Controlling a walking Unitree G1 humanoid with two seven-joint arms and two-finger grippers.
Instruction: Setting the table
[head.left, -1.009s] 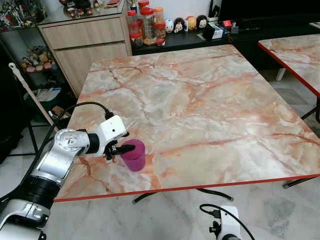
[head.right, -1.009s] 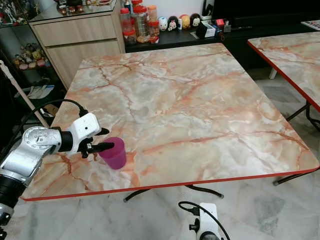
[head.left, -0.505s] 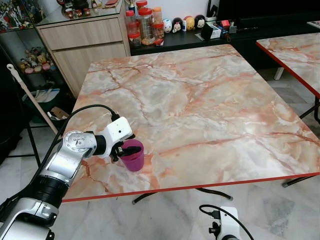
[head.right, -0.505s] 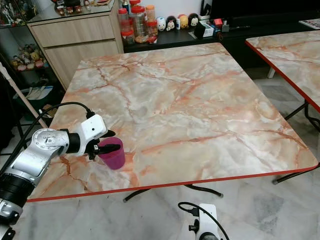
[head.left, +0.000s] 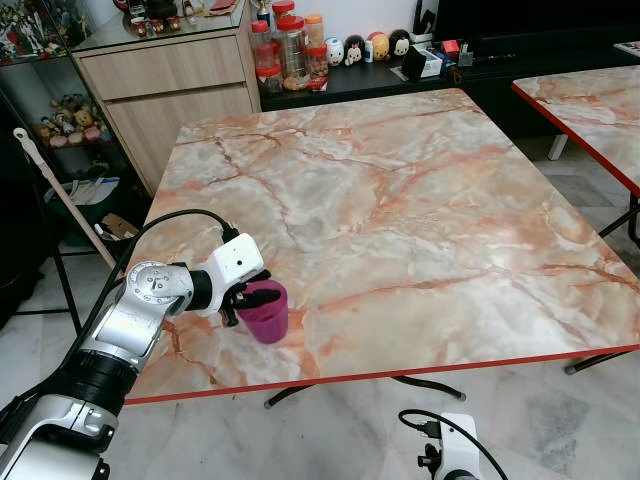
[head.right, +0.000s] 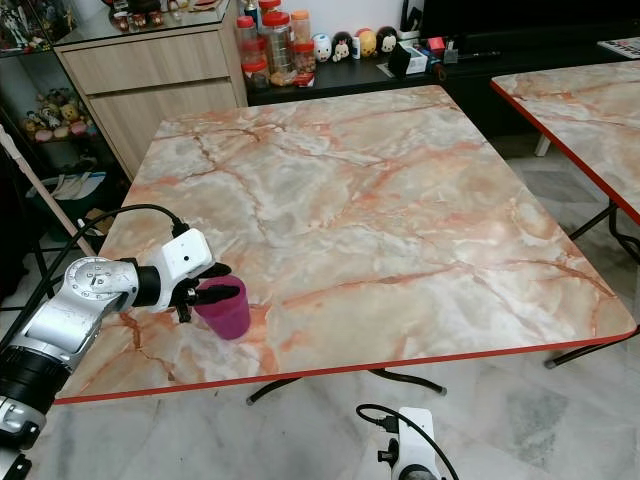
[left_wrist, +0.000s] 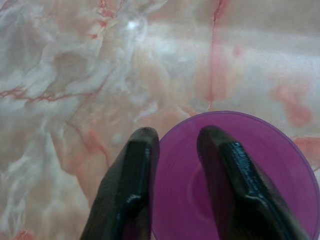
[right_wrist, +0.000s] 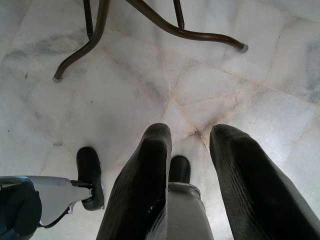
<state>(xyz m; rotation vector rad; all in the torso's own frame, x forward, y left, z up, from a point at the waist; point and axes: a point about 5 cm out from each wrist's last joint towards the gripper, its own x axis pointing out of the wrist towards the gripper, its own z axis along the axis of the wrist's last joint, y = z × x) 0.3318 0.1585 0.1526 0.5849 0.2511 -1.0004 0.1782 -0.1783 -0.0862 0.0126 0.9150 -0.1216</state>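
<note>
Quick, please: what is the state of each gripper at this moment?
Left gripper: open, straddling the rim of the purple cup, one finger inside, one outside.
Right gripper: open, holding nothing, hanging over the floor.

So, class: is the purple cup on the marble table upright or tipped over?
Upright. The purple cup stands on its base, mouth up, left end effector straddling its rim.

A cup (head.left: 267, 311) stands on the table (head.left: 420, 220) near its front left corner, and my left gripper (head.left: 243, 301) straddles the cup's rim on its left side, one finger inside and one outside. Far behind my left gripper, past the table's back edge, a cabinet (head.left: 170, 85) stands with jars (head.left: 290, 48) to its right. My right gripper (right_wrist: 186, 150) hangs below the table's front edge, over the floor (right_wrist: 250, 65).
</note>
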